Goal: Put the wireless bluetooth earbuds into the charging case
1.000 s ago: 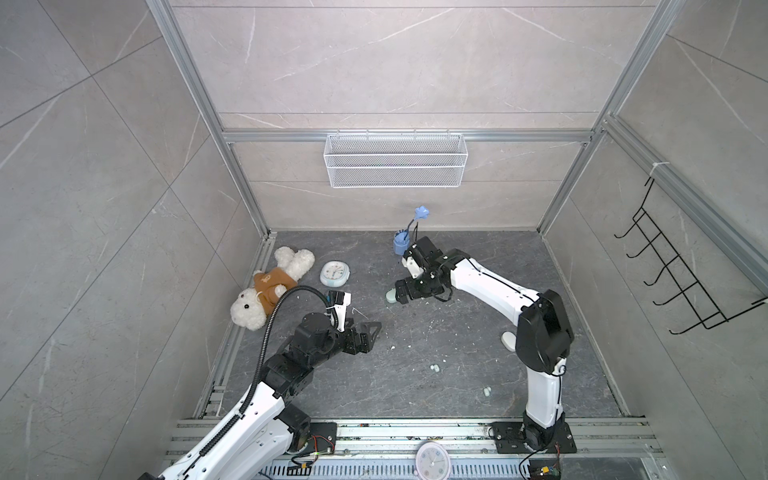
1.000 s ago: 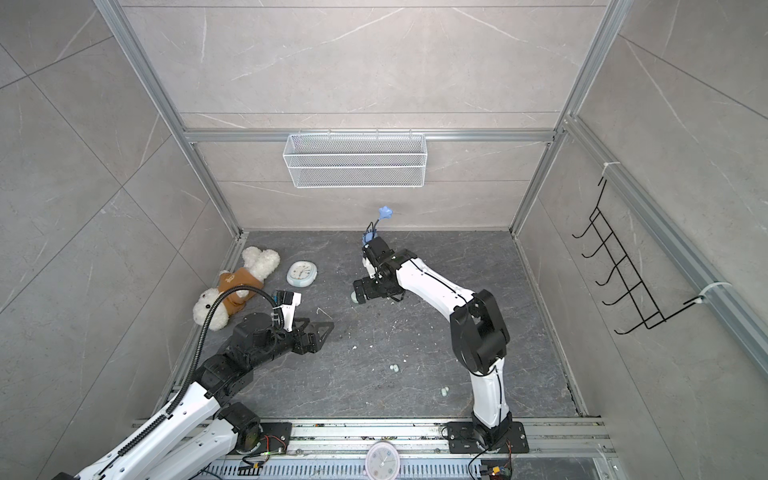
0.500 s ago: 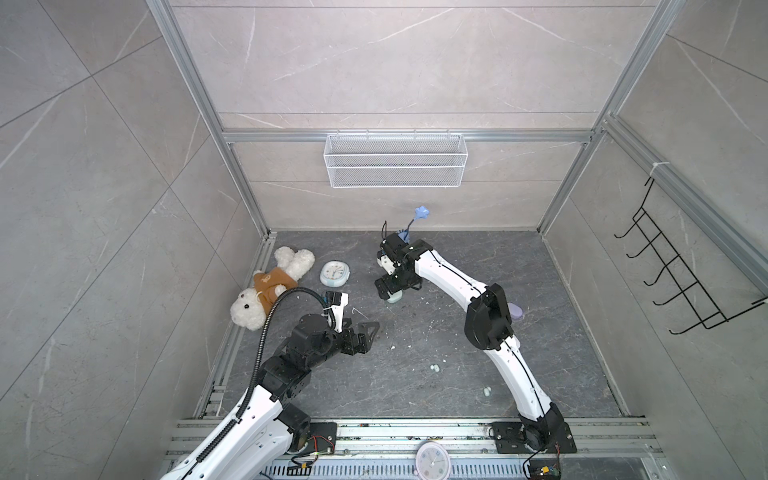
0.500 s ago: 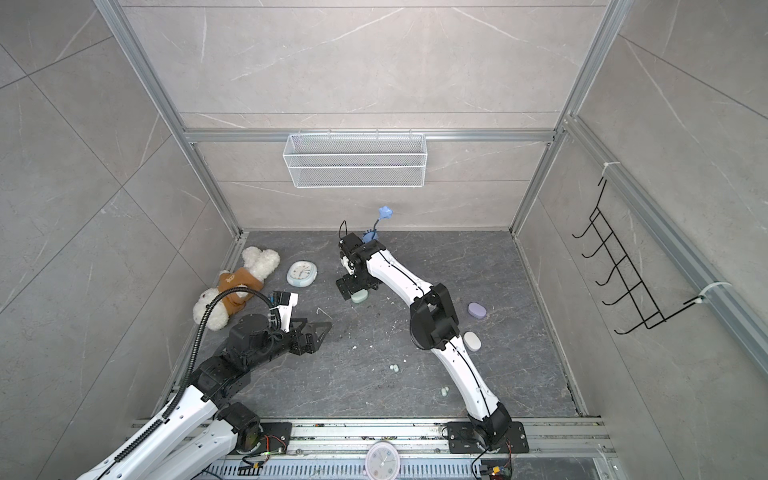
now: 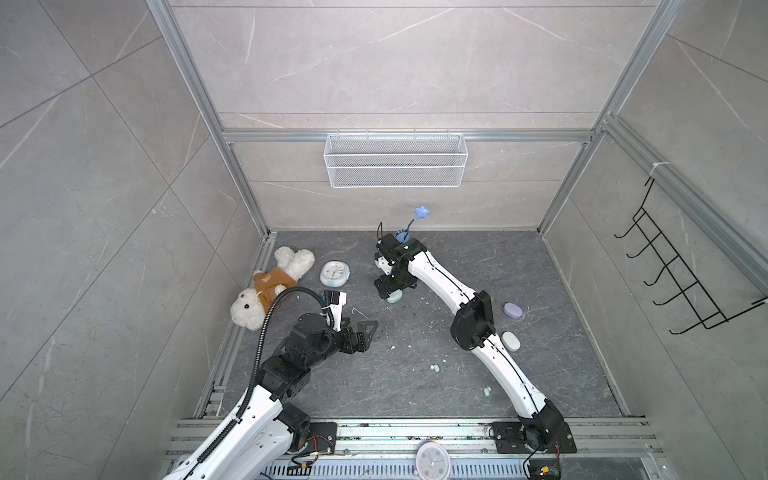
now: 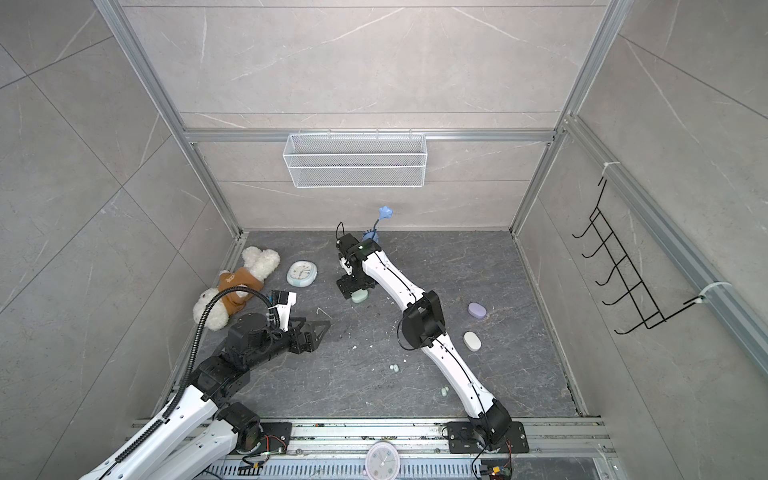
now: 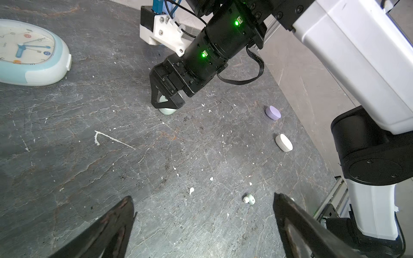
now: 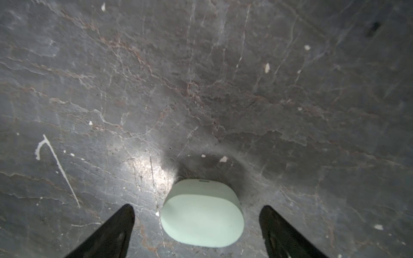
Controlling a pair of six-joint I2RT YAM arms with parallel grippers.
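The cell has grey tiled walls and a dark stone floor (image 5: 561,270) flecked with white specks. A wire basket (image 5: 395,166) hangs on the back wall and a hook rack (image 5: 681,282) on the side wall.

Containers:
- Mint case (image 8: 202,220): lies flat on the floor, mid-rear, lid shut. Contents cannot be seen.
- Lavender case (image 5: 513,310): lid shut, on the floor beyond the right arm's elbow.
- White case (image 5: 510,341): lid shut, just in front of the lavender case and apart from it.
- Blue pot (image 5: 402,236): stands at the back wall and holds one blue flower (image 5: 422,213).

Earbuds: two mint buds lie loose on the floor, outside every case. The first bud (image 5: 434,368) lies near the floor's centre. The second bud (image 5: 486,390) lies nearer the front rail, beside the right forearm.

Right gripper (image 8: 197,207): points down over the mint case. Its jaws are parted, one on each side of the case, with floor visible between each finger and the case. It grips nothing.

Left gripper (image 7: 202,197): hangs above the floor with jaws spread wide and nothing between them. In its wrist view the first bud (image 7: 249,198) lies on the floor beyond its fingertips.

A teddy (image 5: 270,286) and a clock (image 5: 334,273) lie at rear left.
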